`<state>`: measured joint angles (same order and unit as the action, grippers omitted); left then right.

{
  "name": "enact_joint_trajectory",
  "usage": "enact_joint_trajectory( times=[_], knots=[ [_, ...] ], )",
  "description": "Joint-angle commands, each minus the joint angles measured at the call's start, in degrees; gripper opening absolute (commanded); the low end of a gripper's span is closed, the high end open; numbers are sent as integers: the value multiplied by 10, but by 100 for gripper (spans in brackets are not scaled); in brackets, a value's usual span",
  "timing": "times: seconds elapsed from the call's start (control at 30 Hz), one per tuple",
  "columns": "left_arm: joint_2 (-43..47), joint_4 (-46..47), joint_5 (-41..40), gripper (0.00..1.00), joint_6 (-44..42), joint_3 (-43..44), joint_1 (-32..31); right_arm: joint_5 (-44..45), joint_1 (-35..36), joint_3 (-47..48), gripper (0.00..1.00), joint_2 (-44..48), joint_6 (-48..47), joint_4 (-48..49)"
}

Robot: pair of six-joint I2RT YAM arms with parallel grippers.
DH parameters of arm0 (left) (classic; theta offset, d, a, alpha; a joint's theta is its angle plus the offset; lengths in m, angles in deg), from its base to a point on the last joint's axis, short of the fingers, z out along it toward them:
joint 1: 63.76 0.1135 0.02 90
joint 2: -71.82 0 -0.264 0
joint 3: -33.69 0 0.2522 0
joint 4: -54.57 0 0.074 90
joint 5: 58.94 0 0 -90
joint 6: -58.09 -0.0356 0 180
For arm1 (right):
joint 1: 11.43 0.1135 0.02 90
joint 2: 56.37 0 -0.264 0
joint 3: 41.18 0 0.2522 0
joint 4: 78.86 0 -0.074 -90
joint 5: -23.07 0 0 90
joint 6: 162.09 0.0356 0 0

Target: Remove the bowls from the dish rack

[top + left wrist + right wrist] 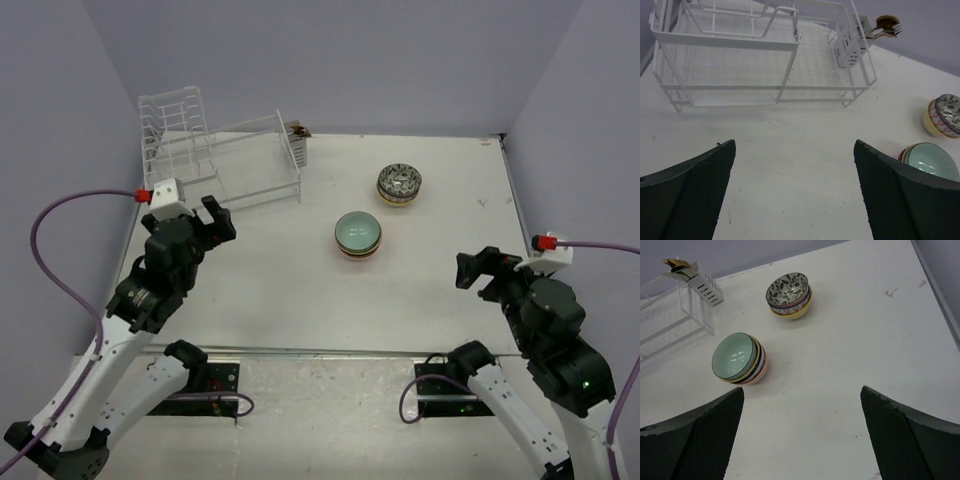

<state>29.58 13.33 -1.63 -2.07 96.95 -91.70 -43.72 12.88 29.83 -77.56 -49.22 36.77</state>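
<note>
Table: L gripper, R gripper wide, aloft.

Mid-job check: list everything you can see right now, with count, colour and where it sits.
dish rack: one, clear-white, far left of the table, no bowls in it
cutlery holder: one, white, on the rack's right end
cutlery: count unclear, brown and metallic, standing in the holder
green-topped bowl stack: one stack, several bowls, pale green on top, mid-table
black-and-white-topped bowl stack: one stack, several bowls, yellow at the bottom, behind and right of the other stack
table: one, white, under everything
left gripper: one, black, open and empty, facing the rack
right gripper: one, black, open and empty, near right side, facing the stacks
</note>
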Motion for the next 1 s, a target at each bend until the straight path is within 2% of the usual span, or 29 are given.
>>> enact_joint_trajectory(
  times=[0.0,0.13,0.23,0.37,0.97],
  knots=[
    [84,-38,47,100,-44,44,7,2,0,20,99,15,-10,-34],
    [161,-84,2,100,-75,40,6,-5,0,29,99,47,-20,-32],
    [185,-105,21,100,-88,39,6,-16,0,10,99,80,-17,-6],
    [211,-84,35,100,-109,15,6,-48,0,-33,99,114,-32,37],
    [233,-27,34,100,-165,-26,6,6,0,-90,99,71,-36,68]
  ],
)
